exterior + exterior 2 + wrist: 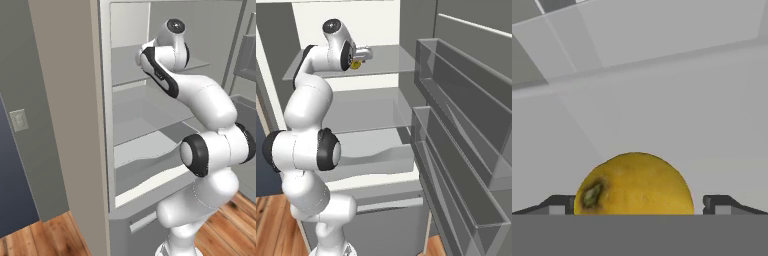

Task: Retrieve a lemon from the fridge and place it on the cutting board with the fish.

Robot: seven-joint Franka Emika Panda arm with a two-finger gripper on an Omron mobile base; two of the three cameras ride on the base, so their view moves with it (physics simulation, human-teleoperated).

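Lemon [634,184] between spread fingers [560,205] | fridge [386,60] shelf beneath

White arm [210,100] of rounded, glossy segments; black bands at the joints; black-capped disc on top; two small dark fingertips [562,204]

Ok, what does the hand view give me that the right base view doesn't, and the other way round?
Hand view: the lemon close up, stem end facing the camera, sitting between the two fingertips of the open gripper, with a gap on the right side only, so not gripped yet.

Right base view: the arm reaching into the open fridge, the shelf the hand is over, lower shelves, and the door bins on the right.

Both: the lemon at the gripper and the grey shelf under it.
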